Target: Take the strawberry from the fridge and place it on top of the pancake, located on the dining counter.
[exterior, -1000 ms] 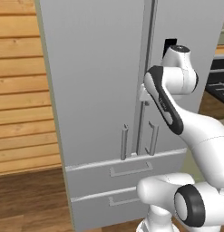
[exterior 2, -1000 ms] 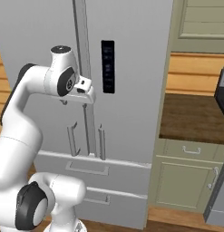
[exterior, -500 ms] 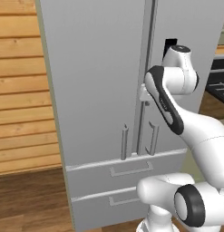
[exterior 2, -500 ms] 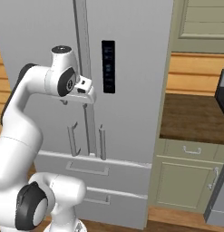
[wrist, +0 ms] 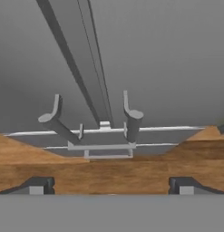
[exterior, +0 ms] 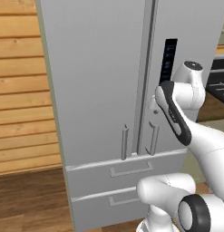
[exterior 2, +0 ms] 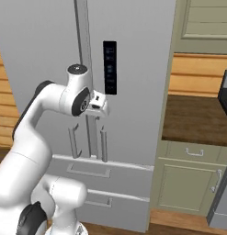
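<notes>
The fridge (exterior: 99, 81) stands shut right in front of me, its two bar handles (exterior: 124, 142) (exterior: 153, 138) low on the doors. My gripper (exterior 2: 99, 103) hovers at the door seam just above those handles, close to the door face. In the hand view the handles (wrist: 56, 123) (wrist: 131, 123) stand ahead of the gripper (wrist: 111, 186), whose finger tips (wrist: 38, 185) are wide apart and open with nothing between them. The strawberry is hidden behind the shut doors. The pancake and the dining counter are out of view.
A black control panel (exterior 2: 110, 67) sits on the right door. Two wide drawers (exterior: 127, 170) lie below the doors. A wood-plank wall (exterior: 18, 90) is on the left. A green cabinet with a dark top (exterior 2: 197, 124) is on the right, with wood floor (exterior: 27, 199) below.
The hand has dropped a little and shifted right along the door seam, closer to the handles. The jaws stay open and the fridge doors stay shut.
</notes>
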